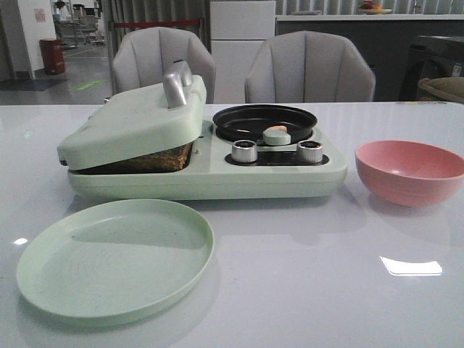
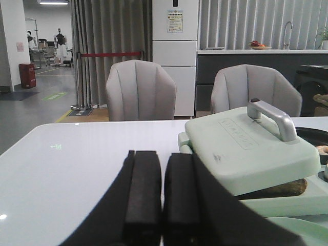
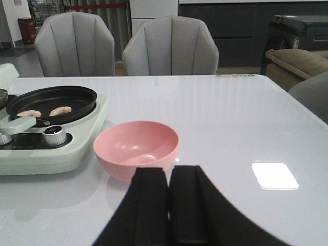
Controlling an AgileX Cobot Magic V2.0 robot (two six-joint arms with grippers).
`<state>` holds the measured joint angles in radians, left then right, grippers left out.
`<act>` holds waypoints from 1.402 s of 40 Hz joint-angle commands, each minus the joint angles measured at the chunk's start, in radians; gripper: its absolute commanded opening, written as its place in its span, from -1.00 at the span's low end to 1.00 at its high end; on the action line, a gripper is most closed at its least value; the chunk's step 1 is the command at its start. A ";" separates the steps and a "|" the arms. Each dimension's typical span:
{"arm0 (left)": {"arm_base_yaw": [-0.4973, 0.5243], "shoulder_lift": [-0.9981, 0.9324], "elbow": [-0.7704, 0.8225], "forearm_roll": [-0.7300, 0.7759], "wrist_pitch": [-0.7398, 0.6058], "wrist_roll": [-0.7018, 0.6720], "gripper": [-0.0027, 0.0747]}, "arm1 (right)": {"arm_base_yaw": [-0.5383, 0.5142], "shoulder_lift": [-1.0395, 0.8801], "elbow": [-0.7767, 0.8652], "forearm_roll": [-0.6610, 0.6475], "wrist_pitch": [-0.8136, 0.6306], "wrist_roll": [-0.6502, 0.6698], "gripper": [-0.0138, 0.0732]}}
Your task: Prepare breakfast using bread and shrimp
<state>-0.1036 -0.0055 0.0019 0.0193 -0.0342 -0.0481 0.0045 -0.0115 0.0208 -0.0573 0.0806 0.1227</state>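
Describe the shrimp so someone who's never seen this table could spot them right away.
Find the pale green breakfast maker mid-table; its right half holds a round black pan. Inside lie two shrimp, small curved orange-pink pieces, unlike the silver knobs in front.

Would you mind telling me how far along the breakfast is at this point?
Cooking looks underway: the bread sits under the tilted lid, and two shrimp lie in the black pan. Nothing is in hand; the left end effector and right end effector are shut and empty. Left: serving, since the green plate and pink bowl are empty.
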 commanded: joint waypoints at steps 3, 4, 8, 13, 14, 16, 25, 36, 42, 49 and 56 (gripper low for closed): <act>-0.007 -0.017 0.008 -0.010 -0.080 -0.011 -0.64 | 0.066 -0.018 0.002 -0.049 -0.145 0.018 -0.37; -0.007 -0.017 0.008 -0.010 -0.080 -0.011 -0.64 | 0.077 -0.018 0.002 -0.049 -0.145 0.015 -0.37; -0.007 -0.017 0.008 -0.010 -0.080 -0.011 -0.64 | 0.097 -0.018 0.002 -0.036 -0.145 0.011 -0.37; -0.007 -0.017 0.008 -0.010 -0.080 -0.011 -0.64 | 0.089 -0.018 0.002 0.019 -0.145 0.008 -0.37; -0.007 -0.017 0.008 -0.010 -0.080 -0.011 -0.64 | 0.089 -0.018 0.002 0.025 -0.145 0.007 -0.37; -0.007 -0.017 0.008 -0.010 -0.080 -0.011 -0.64 | 0.087 -0.018 0.002 0.027 -0.145 0.007 -0.37; -0.007 -0.017 0.008 -0.010 -0.080 -0.011 -0.64 | 0.088 -0.018 0.002 0.026 -0.144 0.007 -0.37; -0.007 -0.017 0.008 -0.010 -0.080 -0.011 -0.64 | 0.089 -0.018 0.002 0.026 -0.144 0.007 -0.37; -0.007 -0.017 0.008 -0.010 -0.080 -0.011 -0.64 | 0.089 -0.018 0.002 0.026 -0.144 0.007 -0.37; -0.007 -0.017 0.008 -0.010 -0.080 -0.011 -0.64 | 0.089 -0.018 0.002 0.026 -0.144 0.007 -0.37; -0.007 -0.017 0.008 -0.010 -0.080 -0.011 -0.64 | 0.089 -0.018 0.002 0.026 -0.144 0.007 -0.37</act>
<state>-0.1036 -0.0055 0.0019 0.0193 -0.0357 -0.0481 0.0967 -0.0115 0.0273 -0.0332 0.0291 0.1364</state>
